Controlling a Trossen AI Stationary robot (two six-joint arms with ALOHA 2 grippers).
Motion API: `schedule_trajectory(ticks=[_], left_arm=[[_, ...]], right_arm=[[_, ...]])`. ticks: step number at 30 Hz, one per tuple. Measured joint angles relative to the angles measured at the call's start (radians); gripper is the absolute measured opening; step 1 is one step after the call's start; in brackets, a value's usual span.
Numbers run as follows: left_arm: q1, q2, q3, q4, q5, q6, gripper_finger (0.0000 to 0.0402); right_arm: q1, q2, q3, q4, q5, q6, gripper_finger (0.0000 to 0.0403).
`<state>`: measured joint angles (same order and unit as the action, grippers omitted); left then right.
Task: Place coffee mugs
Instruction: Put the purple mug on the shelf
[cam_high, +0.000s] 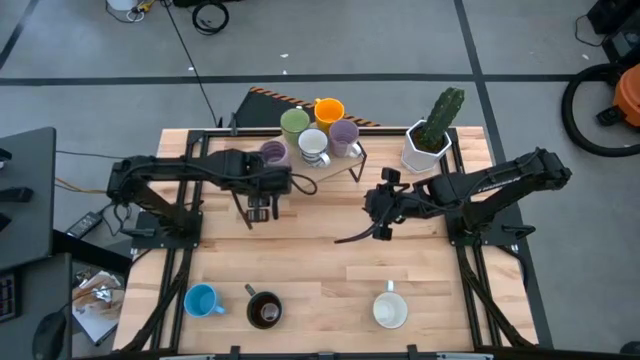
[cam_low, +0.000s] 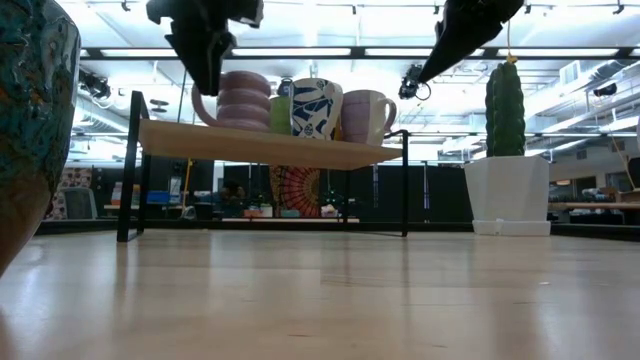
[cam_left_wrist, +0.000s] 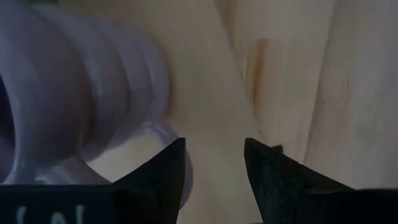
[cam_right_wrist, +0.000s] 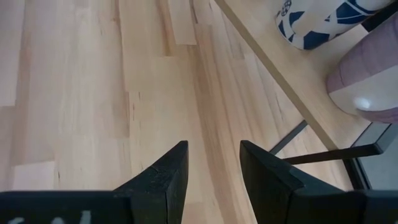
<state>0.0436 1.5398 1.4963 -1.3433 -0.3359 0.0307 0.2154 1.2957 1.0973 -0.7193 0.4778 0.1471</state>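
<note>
Left gripper (cam_high: 262, 208) stands open just beside the ribbed lilac mug (cam_high: 273, 153), which sits free on the shelf (cam_high: 355, 152) with four others; right gripper (cam_high: 383, 226) hangs open, empty.

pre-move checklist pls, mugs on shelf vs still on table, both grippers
1. Left gripper open, nothing between its fingers: ok.
2. Ribbed lilac mug upright on the shelf, beside the left gripper: ok; clear of the fingers: cannot tell.
3. Right gripper open and empty, over bare table: ok.
4. Five mugs on the shelf; blue mug, dark brown mug and white mug not placed: not ok.
5. Room on the shelf for three more: cannot tell.
</note>
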Motion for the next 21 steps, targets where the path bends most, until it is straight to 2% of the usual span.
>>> schedule_trajectory(ticks=[5, 15, 17, 21], left_arm=[[0.027, -0.008, 0.000, -0.041, -0.019, -0.045, 0.0171], [0.097, -0.033, -0.001, -0.086, -0.150, -0.186, 0.0171], [0.101, -0.040, 0.000, -0.068, -0.146, -0.198, 0.0171], [0.086, -0.059, 0.014, -0.061, -0.070, -0.177, 0.0171]], right_arm=[[0.013, 0.000, 0.000, 0.000, 0.001, 0.000, 0.0151], [0.014, 0.000, 0.000, 0.016, 0.002, 0.000, 0.0151], [0.014, 0.000, 0.000, 0.016, 0.002, 0.000, 0.0151], [0.014, 0.000, 0.000, 0.016, 0.002, 0.000, 0.0151]])
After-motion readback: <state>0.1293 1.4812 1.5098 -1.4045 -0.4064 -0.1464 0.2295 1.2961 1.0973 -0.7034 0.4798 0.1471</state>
